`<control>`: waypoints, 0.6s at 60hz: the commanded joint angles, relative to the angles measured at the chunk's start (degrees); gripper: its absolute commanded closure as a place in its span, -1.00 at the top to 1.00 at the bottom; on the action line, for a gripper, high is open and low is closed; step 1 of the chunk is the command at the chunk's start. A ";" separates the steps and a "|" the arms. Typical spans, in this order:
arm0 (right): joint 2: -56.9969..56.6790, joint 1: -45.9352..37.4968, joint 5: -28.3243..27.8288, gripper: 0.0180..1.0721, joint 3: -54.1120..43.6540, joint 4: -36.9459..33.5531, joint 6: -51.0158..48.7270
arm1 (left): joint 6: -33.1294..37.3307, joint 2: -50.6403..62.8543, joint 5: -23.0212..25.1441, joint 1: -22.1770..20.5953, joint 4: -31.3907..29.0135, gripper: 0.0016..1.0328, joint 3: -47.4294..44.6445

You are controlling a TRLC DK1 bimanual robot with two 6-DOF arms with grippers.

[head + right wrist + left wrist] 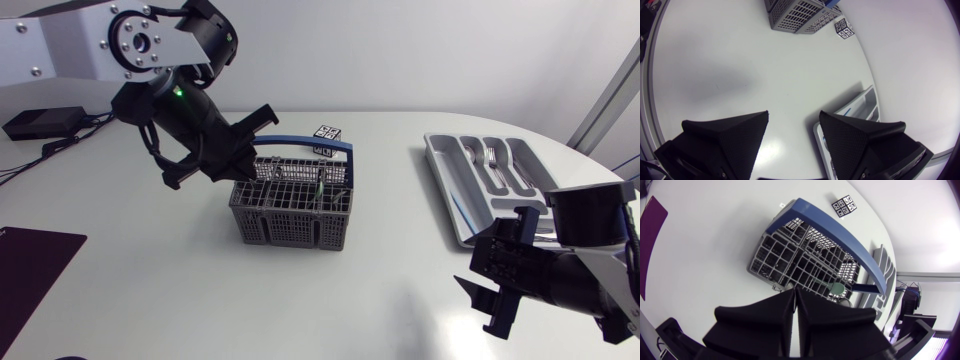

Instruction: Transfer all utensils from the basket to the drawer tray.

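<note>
Left wrist view gives me the closest look. My left tool (794, 292) has its fingers pressed together with nothing between them, and it hangs just over the near rim of the basket (771, 255). One green-handled utensil (836, 287) stands in a cell close to the blue handle (840, 235).

I judge the utensil light and stiff, with a smooth grip that could slip. The best hold is probably on the handle end that stands proud of the grid, with the fingers parted first to straddle it. The basket itself looks light and may skid or lift if the utensil catches on a cell wall.

In the head view the basket sits at the centre of the frame and the drawer tray (447, 190) at the right, well apart. At least one fork (492, 160) already lies in the tray. My right tool (794, 117), at the lower right, is spread wide and empty.

The utensil's working end is buried in its cell, so I cannot name its kind. Nor can I tell whether others hide deeper. My right arm covers the tray's lower end.
</note>
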 commanded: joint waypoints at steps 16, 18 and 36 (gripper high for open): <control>-1.36 1.42 0.76 0.42 -0.24 -1.98 2.45 | 1.72 -7.98 4.07 1.15 2.35 -0.93 -3.67; -1.54 1.68 0.76 0.42 0.03 -2.15 2.62 | 1.81 -8.77 4.07 1.23 2.61 -0.93 -4.03; -2.51 1.94 -1.17 0.42 3.28 -3.91 5.08 | 5.06 -16.86 4.87 0.62 4.37 -0.93 -6.75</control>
